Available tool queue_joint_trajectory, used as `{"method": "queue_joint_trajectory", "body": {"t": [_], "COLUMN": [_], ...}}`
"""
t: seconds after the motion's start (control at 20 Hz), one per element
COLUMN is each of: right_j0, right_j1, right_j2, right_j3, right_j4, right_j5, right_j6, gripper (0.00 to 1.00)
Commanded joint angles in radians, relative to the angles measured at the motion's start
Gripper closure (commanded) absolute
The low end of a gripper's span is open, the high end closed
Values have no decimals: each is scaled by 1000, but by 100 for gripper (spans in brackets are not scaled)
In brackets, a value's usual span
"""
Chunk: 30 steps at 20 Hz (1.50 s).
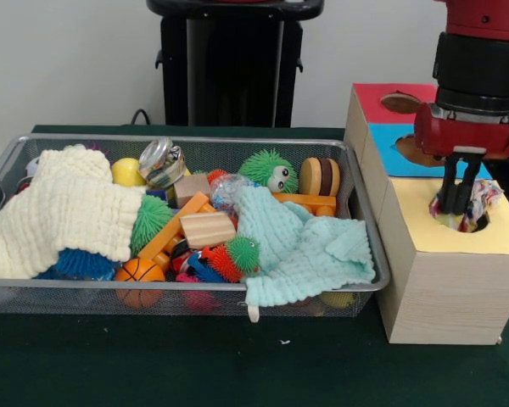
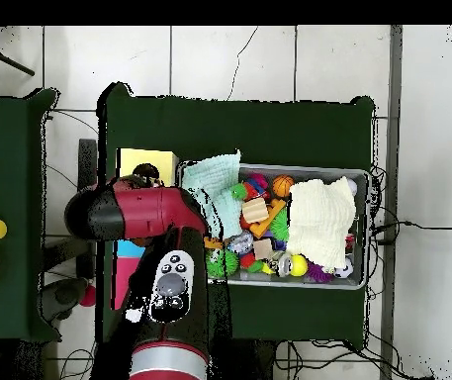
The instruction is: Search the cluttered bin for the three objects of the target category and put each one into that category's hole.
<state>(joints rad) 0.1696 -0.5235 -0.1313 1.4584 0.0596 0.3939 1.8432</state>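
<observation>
My gripper (image 1: 462, 202) hangs straight down over the hole (image 1: 485, 224) in the yellow-topped wooden box (image 1: 445, 280) at the right. It is shut on a knotted ball of multicoloured patterned fabric (image 1: 486, 197), which sits partly down in the hole. The silver wire-mesh bin (image 1: 187, 138) stands to the left of the box, full of toys and cloths. No other fabric ball shows in the bin. In the overhead view the arm (image 2: 145, 213) covers the gripper; the yellow box top (image 2: 140, 158) and the bin (image 2: 366, 228) show.
A blue-topped box (image 1: 388, 154) and a red-topped box (image 1: 382, 95) stand behind the yellow one. In the bin lie a cream cloth (image 1: 64, 212), a mint cloth (image 1: 301, 246), a green spiky ball with eyes (image 1: 267, 170), a wooden block (image 1: 208, 229) and a small basketball (image 1: 138, 271).
</observation>
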Motion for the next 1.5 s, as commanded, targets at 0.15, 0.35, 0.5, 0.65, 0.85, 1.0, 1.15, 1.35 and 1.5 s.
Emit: {"method": "queue_joint_trajectory", "body": {"t": [0.15,0.35,0.5,0.65,0.85,1.0,1.15,1.35,1.5], "right_j0": [-31,-14,-13,-3,-16,-37,-60,-121,-172], "right_j1": [61,158,196,244,276,297,308,255,156], "right_j2": [87,69,67,48,52,67,91,164,229], "right_j3": [32,-11,-31,-74,-121,-152,-152,-93,-15], "right_j4": [-13,-23,-32,-46,-63,-78,-92,-90,-73], "right_j5": [106,27,-1,-10,29,41,10,15,76], "right_j6": [70,99,94,88,39,-2,-25,-70,-104], "gripper": [100,100,100,100,100,100,100,100,100]}}
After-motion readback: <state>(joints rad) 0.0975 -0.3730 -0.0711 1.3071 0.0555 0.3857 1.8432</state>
